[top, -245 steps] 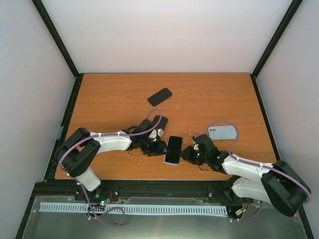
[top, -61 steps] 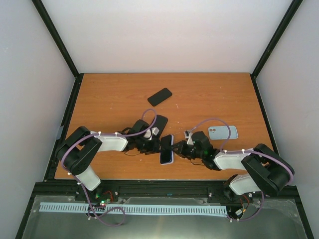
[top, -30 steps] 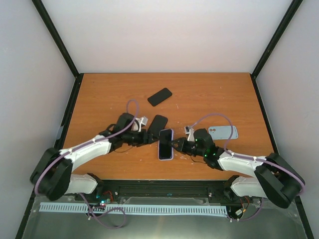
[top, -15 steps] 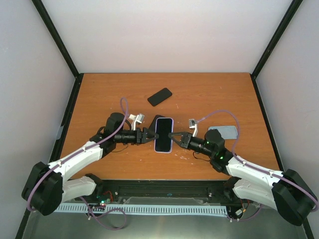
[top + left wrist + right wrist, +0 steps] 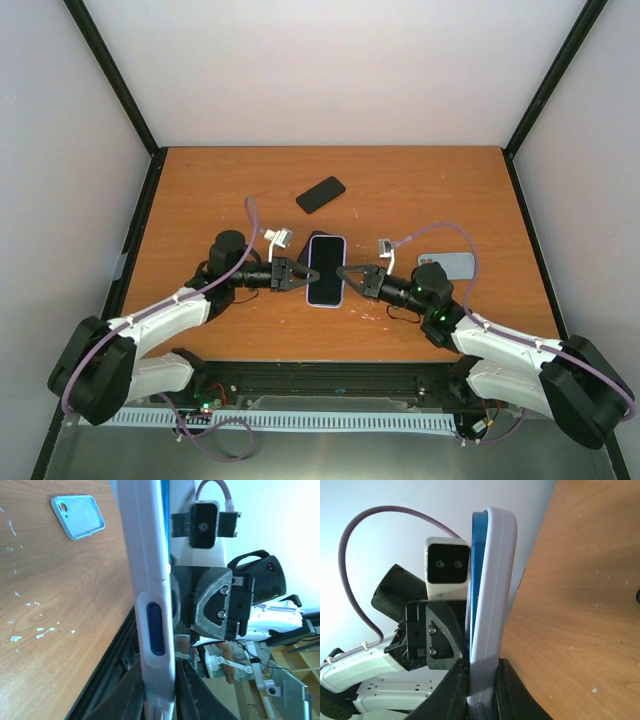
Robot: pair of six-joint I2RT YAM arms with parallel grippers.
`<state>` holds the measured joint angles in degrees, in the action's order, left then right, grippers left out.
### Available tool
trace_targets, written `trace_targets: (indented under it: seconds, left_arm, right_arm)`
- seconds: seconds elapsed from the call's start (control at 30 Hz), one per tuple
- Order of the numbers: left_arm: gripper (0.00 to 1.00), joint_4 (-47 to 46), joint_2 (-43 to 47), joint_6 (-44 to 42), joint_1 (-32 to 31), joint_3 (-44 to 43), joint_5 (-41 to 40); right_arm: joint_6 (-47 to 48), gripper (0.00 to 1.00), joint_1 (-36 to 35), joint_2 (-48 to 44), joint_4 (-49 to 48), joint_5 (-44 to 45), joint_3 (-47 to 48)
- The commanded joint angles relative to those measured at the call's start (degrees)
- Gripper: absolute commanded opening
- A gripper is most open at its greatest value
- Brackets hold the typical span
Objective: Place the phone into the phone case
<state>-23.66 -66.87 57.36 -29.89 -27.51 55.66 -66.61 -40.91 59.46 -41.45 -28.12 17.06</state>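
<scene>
Lilac plastic runs down the middle of both wrist views: it is the side of the phone case (image 5: 150, 555), seen edge-on. From above, the phone (image 5: 327, 270) sits in this case with its dark screen up. The two are held together in the air over the middle of the bench (image 5: 420, 190), between the arms.

The left claw (image 5: 298, 273) is pinching the left long side of the case, and the right claw (image 5: 353, 275) is pinching the right long side. In each wrist view the fingers (image 5: 451, 692) press on both faces of the lilac edge.

In the right wrist view a blue strip of the phone shows beside the lilac wall. I judge from this that the phone is perhaps not fully seated on that side, but I cannot be sure. The step in hand seems to be the final pressing-in. The next move asks for an even squeeze along the rim, without twisting, because two opposite grips can bend the case.

A light blue case (image 5: 447, 264) and a black phone (image 5: 320, 193) lie on the bench, well apart from the held pair.
</scene>
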Motion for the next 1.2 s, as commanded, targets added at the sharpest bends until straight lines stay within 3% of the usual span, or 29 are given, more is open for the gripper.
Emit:
trace_targets:
  seconds: [0.0,0.07,0.17,0.23,0.5,0.6,0.8,1.03,1.17]
  left_arm:
    - [0.10,-6.9,-1.9,1.3,0.3,0.6,2.1]
    - [0.05,-7.2,-2.9,1.0,0.3,0.4,2.2]
    - [0.03,-9.9,-3.9,2.0,0.3,0.0,3.2]
    - [0.03,-11.0,-3.9,2.3,0.3,-0.6,2.4]
    - [0.04,-12.9,-5.0,3.0,0.3,-4.9,1.9]
    - [0.05,-12.5,-4.8,3.2,0.3,-5.5,1.8]
    - [0.06,-8.8,-4.2,1.0,0.3,-6.5,-0.6]
    - [0.06,-3.5,-3.8,-3.5,0.3,-7.4,-5.0]
    - [0.06,2.5,-4.1,-7.8,0.3,-9.0,-7.8]
  right_arm:
    - [-0.9,0.15,-0.4,-0.4,-6.6,-1.4,-1.6]
    - [-0.8,0.24,-0.4,-1.0,-5.2,-1.8,-1.6]
    - [1.4,0.51,-0.4,-2.1,-1.4,-2.5,-1.3]
    - [3.2,0.64,-0.4,-2.9,2.2,-2.1,-1.5]
    - [2.5,0.82,-0.4,-4.3,0.0,-3.6,-3.3]
    - [2.5,0.76,-0.4,-4.0,-1.0,-4.0,-3.1]
    - [1.8,0.55,-0.4,-3.6,-3.3,-4.5,-4.1]
    - [1.1,0.48,-0.4,-4.9,-1.1,-4.3,-4.5]
    - [0.3,0.28,-0.4,-6.7,2.1,-3.2,-4.1]
